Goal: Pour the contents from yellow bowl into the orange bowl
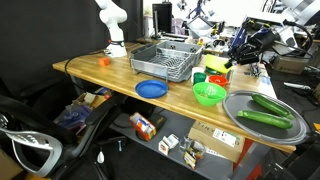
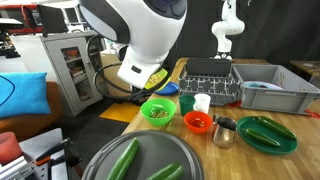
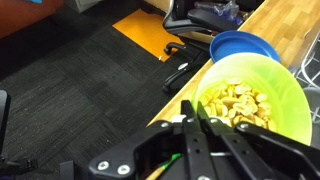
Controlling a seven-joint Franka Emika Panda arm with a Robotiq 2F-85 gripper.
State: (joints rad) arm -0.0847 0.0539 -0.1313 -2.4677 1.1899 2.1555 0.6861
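1. Black 2-fingered hand [image 3: 197, 112], nearest the wrist lens. Its fingers were drawn together over the near rim of the small bright yellow round plastic bowl [image 3: 296, 104]. It was judged closed on that rim, though the pinch itself was partly hidden.

2. Yellow bowl. It was held tilted, lower on the hand's side, above the front edge of the wooden desk [image 3: 285, 20] and carried a heap of pale yellow pieces [image 3: 240, 100]. In an exterior view it showed as a yellow shape [image 2: 152, 76] under the white arm, above the larger bright green round bowl [image 2: 157, 112].

3. Small red-orange round plastic bowl [image 2: 198, 122]. It stood on the desk just beside the green bowl, on that bowl's inboard side, and was out of the wrist view. From the hand, the orange bowl lay lower and inward from the desk edge, past the green bowl. The flat blue round plate [image 3: 240, 45] lay straight ahead of the hand, so the orange bowl was off to the side of that line.

4. Judgement. The coming move turned on that sideways offset. The yellow bowl needed carrying across the green bowl before any pouring, or the pieces would land in the wrong bowl. 2 arms were present, but only 1 held the bowl, so no choice of arm arose.
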